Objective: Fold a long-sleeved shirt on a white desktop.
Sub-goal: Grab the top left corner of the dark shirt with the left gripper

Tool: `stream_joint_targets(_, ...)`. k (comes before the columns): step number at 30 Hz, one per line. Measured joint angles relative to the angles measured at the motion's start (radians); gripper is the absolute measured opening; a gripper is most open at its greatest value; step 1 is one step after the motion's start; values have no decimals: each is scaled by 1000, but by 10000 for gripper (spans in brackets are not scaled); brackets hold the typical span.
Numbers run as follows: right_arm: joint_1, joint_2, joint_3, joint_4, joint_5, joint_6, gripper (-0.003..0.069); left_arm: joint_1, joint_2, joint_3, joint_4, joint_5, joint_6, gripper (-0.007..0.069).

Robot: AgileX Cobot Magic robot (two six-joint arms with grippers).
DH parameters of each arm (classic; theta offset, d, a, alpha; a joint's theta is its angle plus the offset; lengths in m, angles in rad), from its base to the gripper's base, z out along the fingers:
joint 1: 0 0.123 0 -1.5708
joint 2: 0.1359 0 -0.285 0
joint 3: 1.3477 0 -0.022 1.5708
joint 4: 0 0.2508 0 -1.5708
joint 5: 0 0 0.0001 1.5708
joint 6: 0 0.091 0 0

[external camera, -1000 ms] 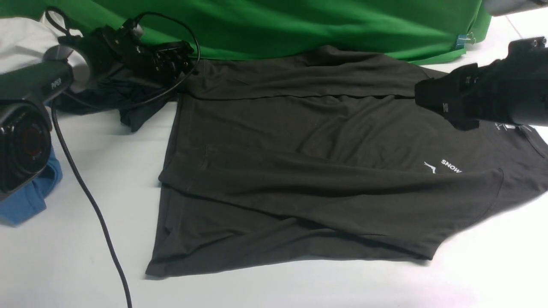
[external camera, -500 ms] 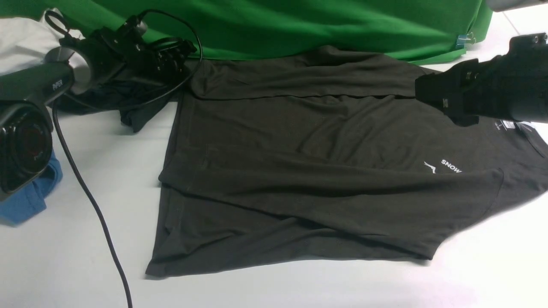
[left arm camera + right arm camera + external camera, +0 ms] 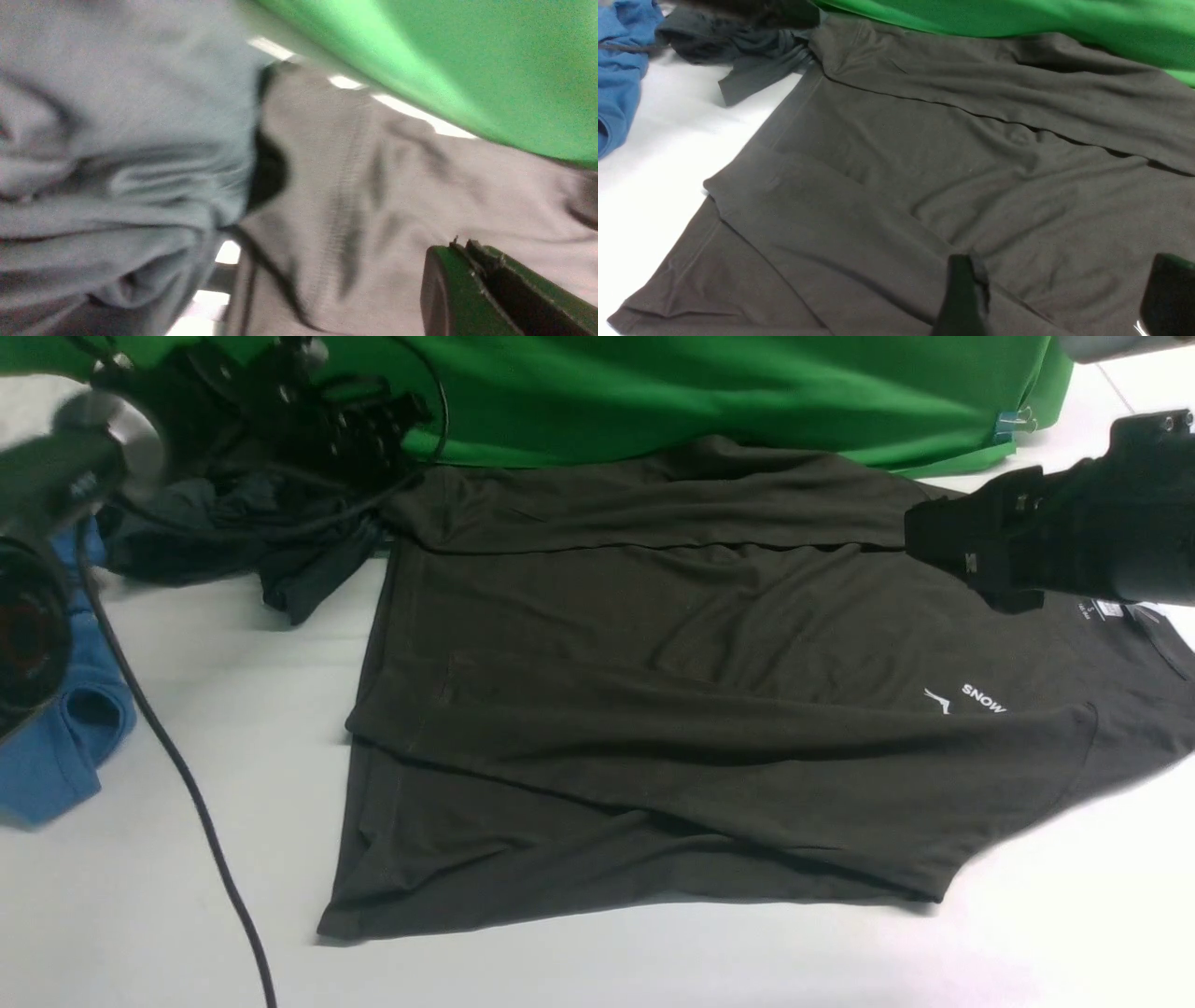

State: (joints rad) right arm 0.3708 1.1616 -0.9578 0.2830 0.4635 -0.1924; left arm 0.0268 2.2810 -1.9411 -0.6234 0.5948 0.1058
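White table (image 3: 653, 971) fills most of the front view, broad and plain. Along its far edge hangs a bright green cloth (image 3: 709, 383). Spread flat across the middle of the table lies the long-sleeved shirt (image 3: 653, 709), dark olive-brown and nearly black, turned sideways with its hem toward the robot's left and its neck toward the right. One sleeve is folded across the far part of the body, the other across the near part. A small white "SNOW" print (image 3: 982, 698) with a mountain mark sits near the right end.

At the far left of the table lies a crumpled dark teal-grey garment (image 3: 233, 546), just beside the shirt's far left corner. Nearer the left edge lies a blue garment (image 3: 56, 747). A black cable (image 3: 187, 784) trails across the table toward the near edge.

Left gripper (image 3: 373, 429) sits over the dark garment and the shirt's far left corner, its jaws drawn together; whether cloth is pinched between them cannot be told, since the left wrist view is blurred. Right gripper (image 3: 1059, 298) hovers above the shirt's right end, jaws apart, holding nothing.
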Motion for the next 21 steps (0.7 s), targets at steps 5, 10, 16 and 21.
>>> stream_joint_targets(5, 0, 0, 0, 0, 19, 0, 470, 0, -74, -7, 122, 73, -52, 19)
stream_joint_targets(10, 0, 0, 0, 0, 26, 0, 470, 0, -68, -7, 221, 127, -274, 48)
stream_joint_targets(16, 0, 0, 0, 0, 26, 0, 470, 0, 35, -7, 192, 116, -324, 174)
stream_joint_targets(21, 0, 0, 0, 0, 23, 0, 470, 0, 92, -7, 184, 15, -323, 398)
